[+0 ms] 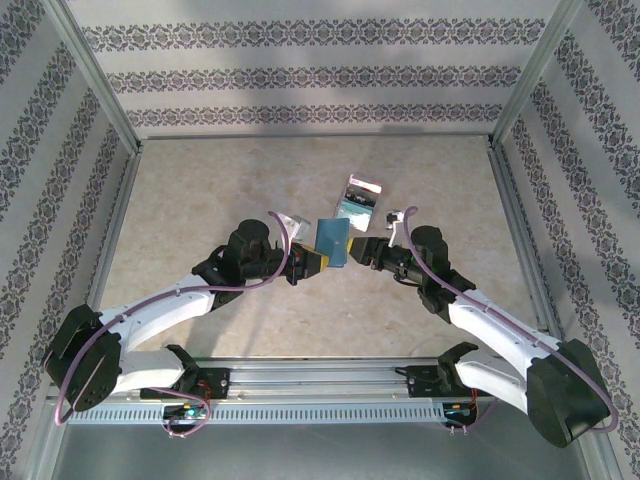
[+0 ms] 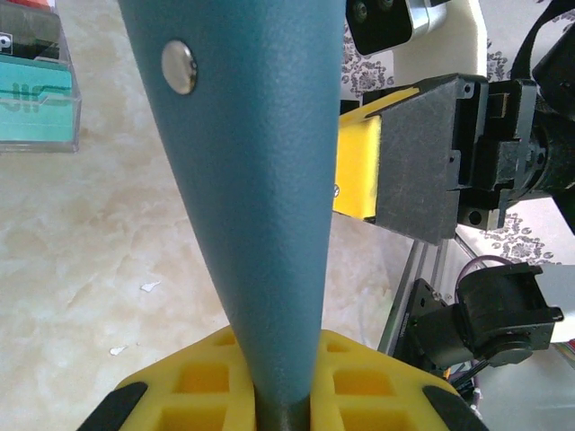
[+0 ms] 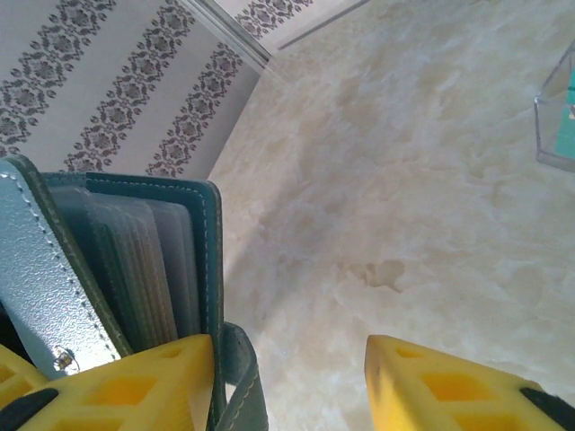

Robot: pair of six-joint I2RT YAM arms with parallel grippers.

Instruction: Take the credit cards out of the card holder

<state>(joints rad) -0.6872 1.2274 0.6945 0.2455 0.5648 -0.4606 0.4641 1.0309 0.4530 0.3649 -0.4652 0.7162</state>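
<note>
The card holder [image 1: 333, 240], a slate blue-grey wallet, is held upright above the table's middle. My left gripper [image 1: 310, 262] is shut on its lower edge; in the left wrist view the wallet [image 2: 260, 180] rises from between the yellow jaws of that gripper [image 2: 286, 382], its snap stud facing me. My right gripper [image 1: 362, 250] is at the wallet's other side. In the right wrist view that gripper [image 3: 287, 382] is open, its left finger [image 3: 117, 386] against the wallet's open panel [image 3: 135, 260] with the strap beside it. A clear box with teal contents lies behind on the table.
In the left wrist view, the clear box with teal contents [image 2: 36, 99] lies at the upper left. Its corner [image 3: 559, 117] shows at the right edge of the right wrist view. A small shiny piece [image 1: 291, 221] on the left arm is its camera. Patterned walls enclose the table.
</note>
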